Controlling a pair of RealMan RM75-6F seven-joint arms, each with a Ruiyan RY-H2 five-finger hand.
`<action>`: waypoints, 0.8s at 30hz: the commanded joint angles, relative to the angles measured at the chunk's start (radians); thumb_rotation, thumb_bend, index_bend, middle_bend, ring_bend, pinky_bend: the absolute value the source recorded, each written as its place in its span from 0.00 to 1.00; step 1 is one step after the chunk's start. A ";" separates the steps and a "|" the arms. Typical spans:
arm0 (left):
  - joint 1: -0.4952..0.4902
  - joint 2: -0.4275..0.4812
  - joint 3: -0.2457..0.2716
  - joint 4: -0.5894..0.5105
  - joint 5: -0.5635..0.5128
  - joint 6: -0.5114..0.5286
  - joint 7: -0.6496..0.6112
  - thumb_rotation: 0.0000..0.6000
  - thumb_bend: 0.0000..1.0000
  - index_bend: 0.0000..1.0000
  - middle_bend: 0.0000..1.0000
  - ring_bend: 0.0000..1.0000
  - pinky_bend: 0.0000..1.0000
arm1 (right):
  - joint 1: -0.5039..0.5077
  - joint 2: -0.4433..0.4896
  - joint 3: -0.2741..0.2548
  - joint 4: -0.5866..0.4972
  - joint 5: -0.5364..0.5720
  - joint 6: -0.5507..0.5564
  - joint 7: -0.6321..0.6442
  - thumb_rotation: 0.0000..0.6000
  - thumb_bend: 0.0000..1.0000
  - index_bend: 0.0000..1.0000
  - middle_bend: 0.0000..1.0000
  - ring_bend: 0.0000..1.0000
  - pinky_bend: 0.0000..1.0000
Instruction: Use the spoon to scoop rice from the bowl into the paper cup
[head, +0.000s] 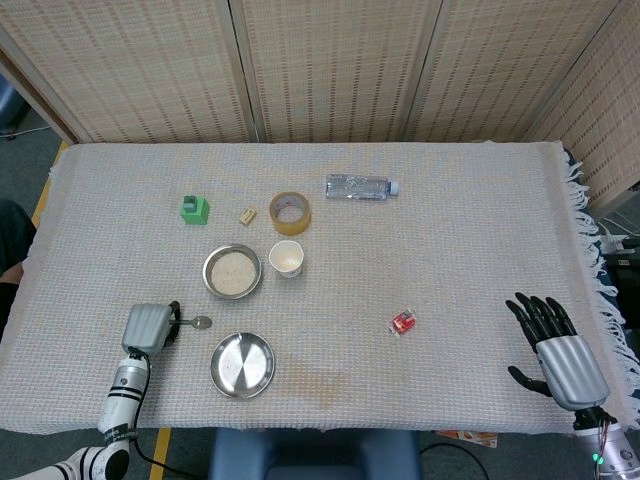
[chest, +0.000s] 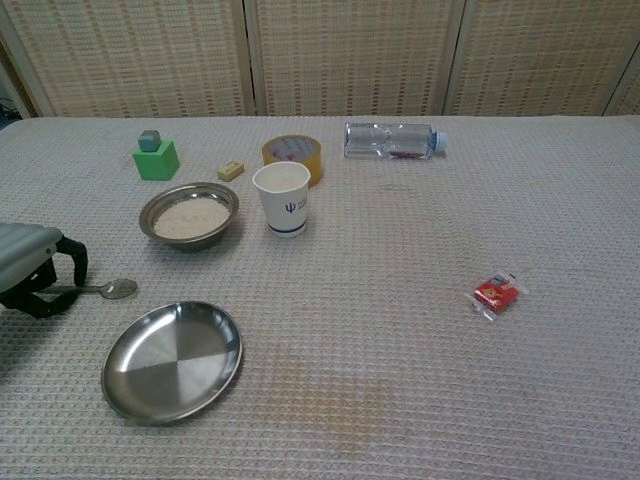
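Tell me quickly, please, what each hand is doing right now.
Left hand: fingers curled around the spoon handle on the table; a firm grip cannot be told.
Right hand: open, holding nothing.

Spoon, rice bowl and paper cup, all placed relative to the bowl

Steel bowl (chest: 189, 215) is full of white rice; the white paper cup (chest: 282, 198) stands upright just right of it, and the metal spoon (chest: 108, 289) lies flat in front-left of it, handle under curled dark fingers.
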 joint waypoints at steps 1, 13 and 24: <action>0.001 -0.001 -0.001 0.000 0.001 0.005 -0.007 1.00 0.39 0.53 1.00 1.00 1.00 | 0.001 0.000 0.000 0.000 0.000 -0.001 0.000 1.00 0.09 0.00 0.00 0.00 0.00; 0.008 0.026 0.004 -0.023 0.006 0.017 -0.027 1.00 0.39 0.56 1.00 1.00 1.00 | 0.002 -0.001 -0.002 -0.001 0.001 -0.006 -0.002 1.00 0.09 0.00 0.00 0.00 0.00; -0.011 0.127 -0.029 -0.180 -0.027 0.022 0.058 1.00 0.39 0.57 1.00 1.00 1.00 | 0.000 0.001 -0.007 -0.003 -0.012 0.002 -0.003 1.00 0.09 0.00 0.00 0.00 0.00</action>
